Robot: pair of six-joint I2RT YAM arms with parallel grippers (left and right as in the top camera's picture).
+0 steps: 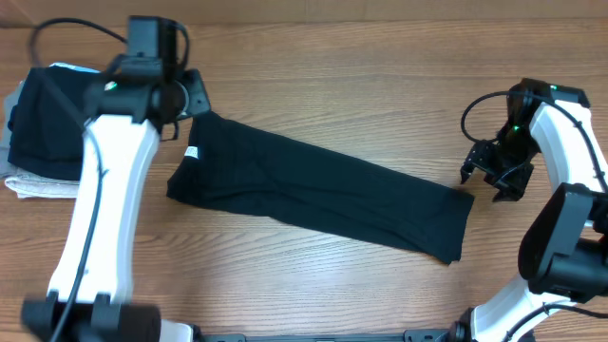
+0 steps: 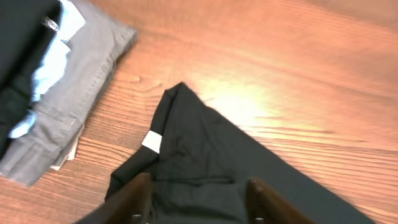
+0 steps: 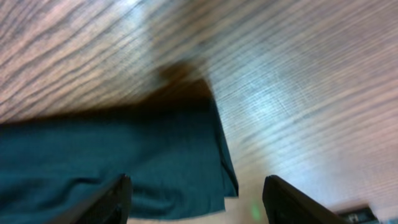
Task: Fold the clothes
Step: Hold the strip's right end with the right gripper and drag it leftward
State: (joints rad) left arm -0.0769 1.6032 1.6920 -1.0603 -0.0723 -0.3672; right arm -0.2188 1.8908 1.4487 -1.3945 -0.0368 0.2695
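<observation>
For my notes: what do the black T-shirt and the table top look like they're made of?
Black T-shirt: soft, thin fabric, possibly cotton jersey, matte; it lies limp with gentle creases and carries a small white label. Table: wood or wood-look laminate with a light sheen; grain lines and glare patches show, but which of the two is unclear.

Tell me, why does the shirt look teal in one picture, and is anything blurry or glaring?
Overhead: sharp except for the motion-blurred left arm, evenly lit, the T-shirt reads true black. Left wrist: warm tint, a bright glare patch on the table beside the shirt's corner. Right wrist: softly blurred, a colour cast turns the fabric teal.
</observation>
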